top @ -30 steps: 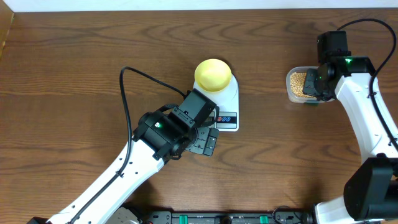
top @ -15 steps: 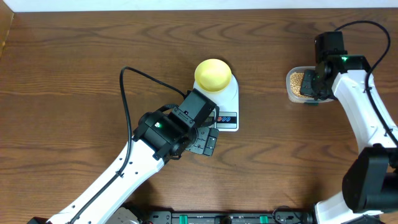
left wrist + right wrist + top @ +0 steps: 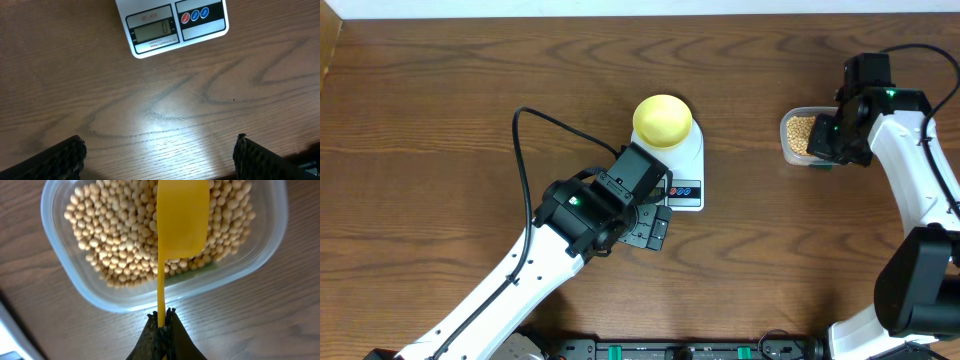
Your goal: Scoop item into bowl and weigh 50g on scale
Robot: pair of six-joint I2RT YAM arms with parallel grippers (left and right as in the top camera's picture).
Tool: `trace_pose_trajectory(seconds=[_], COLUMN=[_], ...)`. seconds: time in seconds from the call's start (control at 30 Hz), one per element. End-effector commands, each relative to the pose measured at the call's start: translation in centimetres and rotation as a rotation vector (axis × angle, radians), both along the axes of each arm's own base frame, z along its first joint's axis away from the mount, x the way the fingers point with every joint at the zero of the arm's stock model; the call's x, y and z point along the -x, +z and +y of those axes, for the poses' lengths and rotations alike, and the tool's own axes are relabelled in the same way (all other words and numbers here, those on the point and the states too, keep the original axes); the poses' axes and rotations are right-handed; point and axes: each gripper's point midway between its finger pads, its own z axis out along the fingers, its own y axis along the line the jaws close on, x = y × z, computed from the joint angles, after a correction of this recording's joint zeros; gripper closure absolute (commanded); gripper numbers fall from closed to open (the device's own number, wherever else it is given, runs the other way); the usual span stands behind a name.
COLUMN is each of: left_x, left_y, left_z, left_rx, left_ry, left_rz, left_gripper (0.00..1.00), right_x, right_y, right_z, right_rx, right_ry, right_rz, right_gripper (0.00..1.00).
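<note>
The pale-yellow bowl [image 3: 663,121] stands on the far end of the white scale [image 3: 688,165]. The scale's display [image 3: 154,31] reads 0, with red and blue buttons beside it. My left gripper [image 3: 159,152] is open and empty over bare table in front of the scale; it also shows in the overhead view [image 3: 650,226]. Tan beans [image 3: 117,235] fill a clear plastic tub [image 3: 798,137]. My right gripper [image 3: 161,317] is shut on the handle of a yellow measuring scoop [image 3: 182,217], whose cup lies among the beans in the tub.
The brown wooden table [image 3: 450,110] spreads to the left and front. The table's far edge meets a white wall. The left arm's black cable [image 3: 520,160] loops over the table left of the scale.
The right arm shifted slightly over the tub, first left, then back to the right. The left arm has not moved.
</note>
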Motion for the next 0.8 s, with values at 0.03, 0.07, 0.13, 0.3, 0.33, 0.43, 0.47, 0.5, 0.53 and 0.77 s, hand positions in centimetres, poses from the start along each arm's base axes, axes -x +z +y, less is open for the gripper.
trace_pose_trajectory(seconds=[0.03, 0.07, 0.13, 0.3, 0.33, 0.43, 0.47, 0.5, 0.53, 0.77], left_x=[-0.4, -0.4, -0.4, -0.4, -0.4, -0.4, -0.4, -0.4, -0.4, -0.4], left_y=[0.3, 0.3, 0.3, 0.3, 0.3, 0.3, 0.3, 0.3, 0.3, 0.3], left_z=[0.0, 0.0, 0.0, 0.0, 0.0, 0.0, 0.0, 0.0, 0.0, 0.0], left_rx=[-0.004, -0.004, -0.004, -0.004, -0.004, -0.004, -0.004, -0.004, -0.004, -0.004], left_ry=[0.005, 0.004, 0.004, 0.004, 0.004, 0.005, 0.004, 0.004, 0.005, 0.005], left_rz=[-0.014, -0.014, -0.014, -0.014, -0.014, -0.014, -0.014, -0.014, -0.014, -0.014], left_gripper=[0.04, 0.04, 0.04, 0.03, 0.04, 0.04, 0.04, 0.04, 0.04, 0.04], right_x=[0.7, 0.8, 1.0, 1.6, 1.7, 1.7, 1.6, 1.6, 1.6, 1.3], right_y=[-0.6, -0.6, -0.6, -0.6, -0.6, -0.5, -0.5, -0.5, -0.4, 0.1], right_z=[1.8, 1.9, 2.0, 1.7, 1.6, 1.6, 1.7, 1.6, 1.5, 1.3], right_rx=[-0.127, -0.140, -0.160, -0.169, -0.171, -0.199, -0.210, -0.219, -0.229, -0.318], right_ry=[0.012, 0.011, 0.007, -0.008, -0.011, -0.018, -0.017, -0.021, -0.027, -0.026], right_rz=[0.038, 0.040, 0.046, 0.073, 0.074, 0.071, 0.068, 0.066, 0.064, 0.037], right_gripper=[0.99, 0.99, 0.99, 0.99, 0.99, 0.99, 0.99, 0.99, 0.99, 0.99])
